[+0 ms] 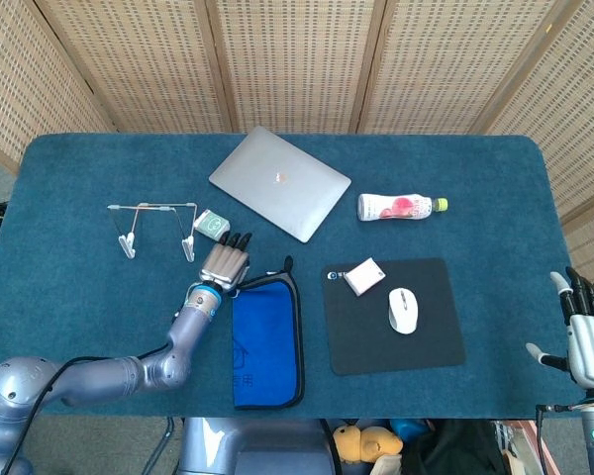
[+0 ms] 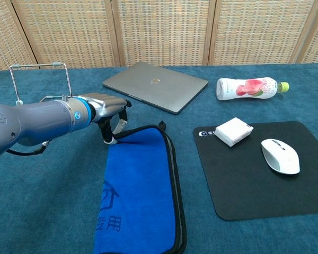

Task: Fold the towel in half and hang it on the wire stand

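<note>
The left hand point(image 2: 107, 106) pinches the far left corner of the blue towel point(image 2: 140, 185), its fingers point(image 1: 236, 244) closed on the dark edging and that corner lifted slightly off the bench point(image 1: 79, 188). The rest of the towel lies flat at the near middle, between the hand's arm and the black mouse pad point(image 2: 257, 166). The right hand point(image 1: 586, 332) hangs at the far right edge — fingers spread, holding nothing. The wire stand point(image 1: 158, 228) sits just left of the pinching hand. The grip looks shallow, so the corner may slip free as it is drawn toward the near edge, leaving a skewed fold — or the arm could knock the stand over.
</note>
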Controlling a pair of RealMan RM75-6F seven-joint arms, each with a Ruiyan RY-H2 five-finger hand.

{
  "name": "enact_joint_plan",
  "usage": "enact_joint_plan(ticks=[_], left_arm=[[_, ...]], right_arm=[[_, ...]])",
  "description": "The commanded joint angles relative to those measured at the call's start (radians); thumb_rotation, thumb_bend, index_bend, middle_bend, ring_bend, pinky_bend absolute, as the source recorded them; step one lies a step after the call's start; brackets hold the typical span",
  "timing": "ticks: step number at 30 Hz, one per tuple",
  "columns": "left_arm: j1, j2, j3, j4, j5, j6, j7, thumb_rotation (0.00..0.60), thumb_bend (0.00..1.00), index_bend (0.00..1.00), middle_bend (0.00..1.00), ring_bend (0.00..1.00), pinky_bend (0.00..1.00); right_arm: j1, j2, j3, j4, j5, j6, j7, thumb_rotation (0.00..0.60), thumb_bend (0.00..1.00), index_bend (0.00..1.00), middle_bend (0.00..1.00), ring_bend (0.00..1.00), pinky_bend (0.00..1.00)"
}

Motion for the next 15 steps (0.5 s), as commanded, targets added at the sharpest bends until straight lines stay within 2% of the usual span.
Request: enact_joint_plan(ticks=[1,10,15], left_arm=[[0.001,0.001,0.001,-0.001,0.008,0.002,-0.009,0.6,0.42,0.76,0.0,0.0,0.0],[-0.001,0.004,0.008,-0.012,0.028,0.009,-0.016,0.6,0.55,0.76,0.0,0.0,0.0],[-0.007,0.028,-0.01,-0.042,0.06,0.027,-0.031,0.6,0.56,0.78,0.0,0.0,0.0]], right_arm=[[0.0,0.0,0.0,0.0,0.0,0.001,0.0,0.6,0.0,0.0,0.0,0.0,0.0],[-0.002,0.002,0.0,-0.001,-0.001,0.002,0.003,0.6,0.0,0.0,0.0,0.0,0.0],[-0.001,0.003,0.001,0.0,-0.001,0.001,0.008,0.6,0.0,0.0,0.0,0.0,0.0]])
